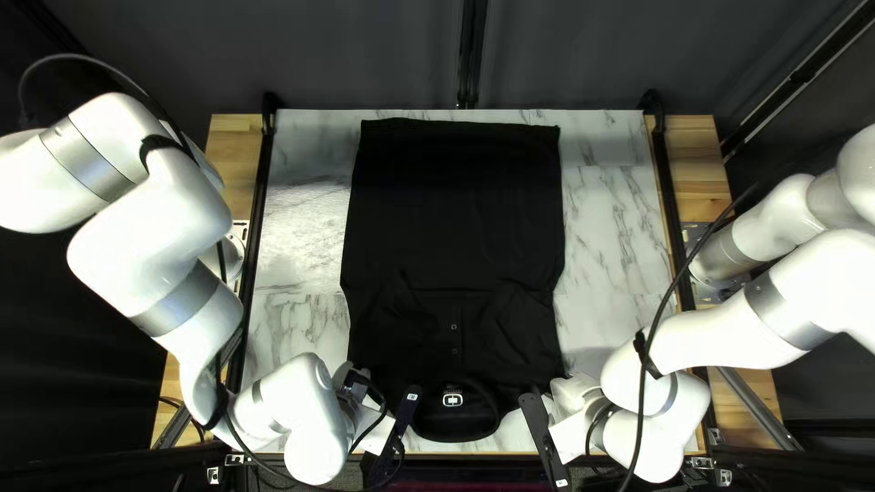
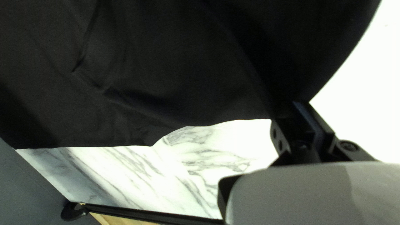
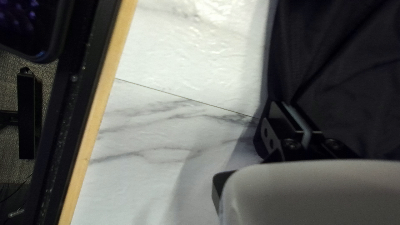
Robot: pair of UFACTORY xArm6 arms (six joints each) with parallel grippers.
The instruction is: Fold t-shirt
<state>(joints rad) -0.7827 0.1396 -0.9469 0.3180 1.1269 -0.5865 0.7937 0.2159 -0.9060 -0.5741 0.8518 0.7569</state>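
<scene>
The black t-shirt (image 1: 456, 210) lies spread over the middle of the worktop (image 1: 611, 210), its straight hem along the far side and its collar (image 1: 456, 439) toward the near edge. A pale label (image 1: 453, 399) shows inside the neck, with small buttons (image 1: 454, 326) on the shirt a little farther from the near edge. Wrinkles run across the near half; the far half is much smoother.

Both grippers are at the near end, one on each side of the collar. The left gripper (image 1: 408, 415) has its fingers (image 2: 281, 133) drawn narrow, pinching the shirt near its near-left part — cloth runs right up to the tips. The right gripper (image 1: 539, 424) is also narrow, its fingers (image 3: 268, 137) closed on cloth at the near-right part — folds gather into the grip. Marbled worktop shows to the left and right of the shirt.
</scene>
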